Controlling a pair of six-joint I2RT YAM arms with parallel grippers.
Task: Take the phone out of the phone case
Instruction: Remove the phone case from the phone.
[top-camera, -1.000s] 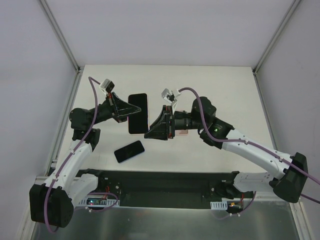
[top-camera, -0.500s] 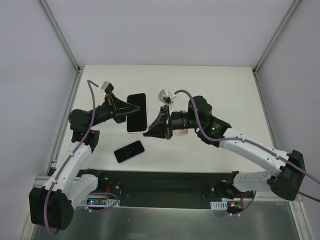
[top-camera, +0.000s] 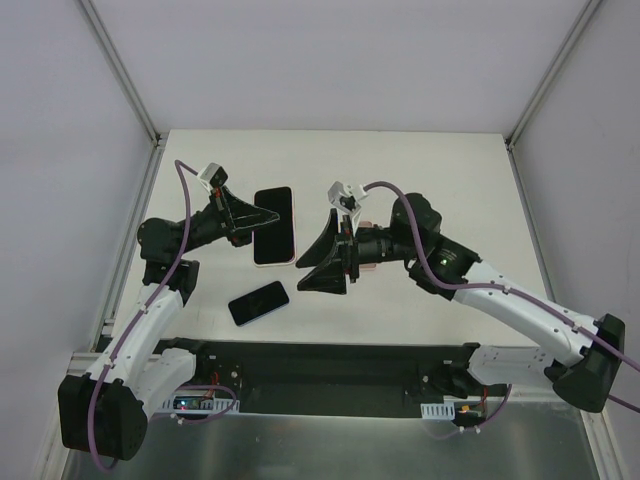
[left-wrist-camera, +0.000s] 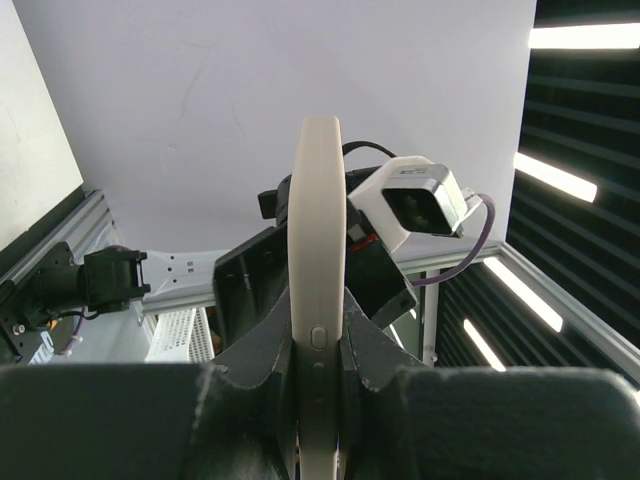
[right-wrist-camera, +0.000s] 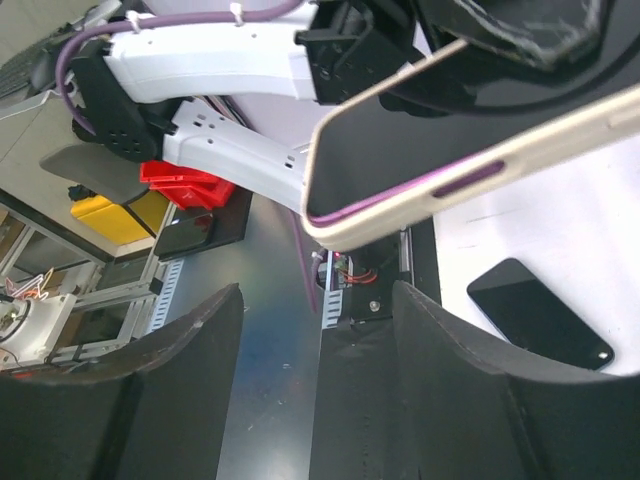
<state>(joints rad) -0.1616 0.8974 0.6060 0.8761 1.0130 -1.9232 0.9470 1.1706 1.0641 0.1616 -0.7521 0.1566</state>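
My left gripper (top-camera: 262, 222) is shut on a phone in a cream case with a pink rim (top-camera: 274, 226) and holds it above the table. In the left wrist view the case (left-wrist-camera: 318, 260) stands edge-on between the closed fingers (left-wrist-camera: 255, 360), side buttons facing the camera. My right gripper (top-camera: 318, 255) is open and empty, just right of the cased phone and not touching it. In the right wrist view the cased phone (right-wrist-camera: 450, 130) hangs above the open gripper (right-wrist-camera: 315, 300), dark screen showing.
A bare black phone (top-camera: 259, 303) lies flat on the white table near the front edge; it also shows in the right wrist view (right-wrist-camera: 540, 312). A small pink object (top-camera: 370, 263) peeks out under the right arm. The black base rail (top-camera: 320, 365) runs along the near edge.
My right gripper has drawn back slightly to the right of the cased phone and its jaws stand wider. The left gripper still holds the cased phone, practically unmoved.
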